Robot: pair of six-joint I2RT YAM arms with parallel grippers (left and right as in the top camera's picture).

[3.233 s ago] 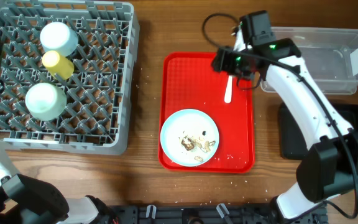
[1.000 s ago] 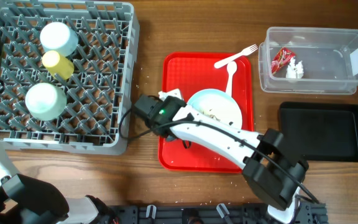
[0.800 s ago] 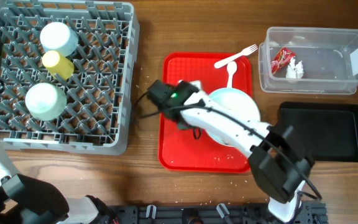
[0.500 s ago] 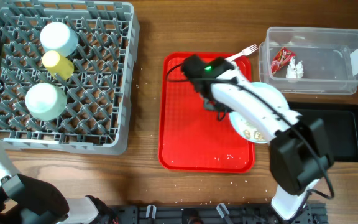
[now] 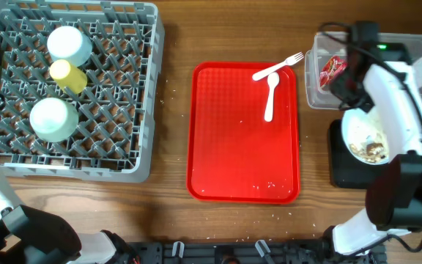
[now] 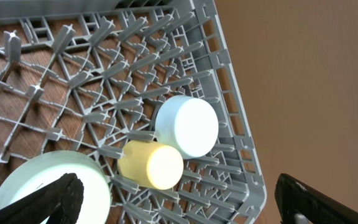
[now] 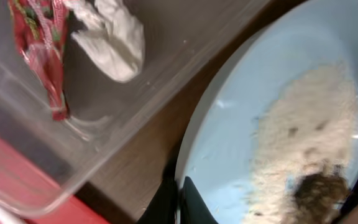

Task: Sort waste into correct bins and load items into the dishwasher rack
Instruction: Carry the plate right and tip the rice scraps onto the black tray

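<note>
Plate of scraps hangs over the black tray, rim pinched by our right gripper (left gripper spread wide, idle above the rack); we're still moving it into place, not yet tipping crumbs into the tray.

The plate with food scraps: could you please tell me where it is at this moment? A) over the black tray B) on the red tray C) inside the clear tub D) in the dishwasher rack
A: the overhead view shows the plate over the black tray, its rim gripped by the right end effector.
</note>
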